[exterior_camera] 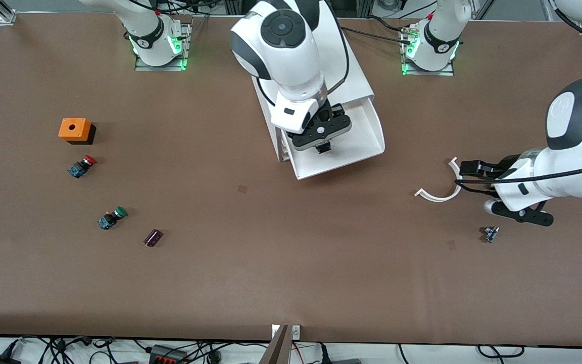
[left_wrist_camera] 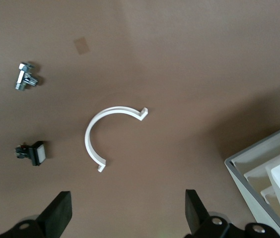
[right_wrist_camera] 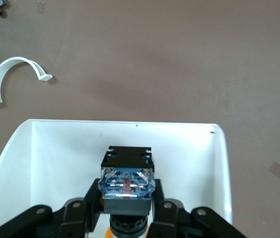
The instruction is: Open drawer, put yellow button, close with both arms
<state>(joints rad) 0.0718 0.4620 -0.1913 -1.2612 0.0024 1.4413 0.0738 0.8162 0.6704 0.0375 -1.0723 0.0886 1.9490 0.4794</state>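
From the front I see only my right gripper (exterior_camera: 323, 146) over the open drawer (exterior_camera: 367, 144); the right wrist view shows the yellow button (right_wrist_camera: 126, 184) clamped between its closed fingers (right_wrist_camera: 161, 206), long axis across them, blue body toward the front camera, yellow cap toward the cabinet. My left gripper (left_wrist_camera: 125, 215) waits wide open, empty, over the worktop beside a white clip (left_wrist_camera: 111, 136).

I see the drawer (exterior_camera: 367, 132) pulled out of the cabinet (exterior_camera: 356, 76), toward the front camera. My right gripper (exterior_camera: 324, 146) hangs over the drawer and holds the button (right_wrist_camera: 126, 181) above its floor. The curved clip (exterior_camera: 440, 194) lies on the table (exterior_camera: 271, 263) toward the left arm's end, just beside my left gripper (exterior_camera: 465, 172).
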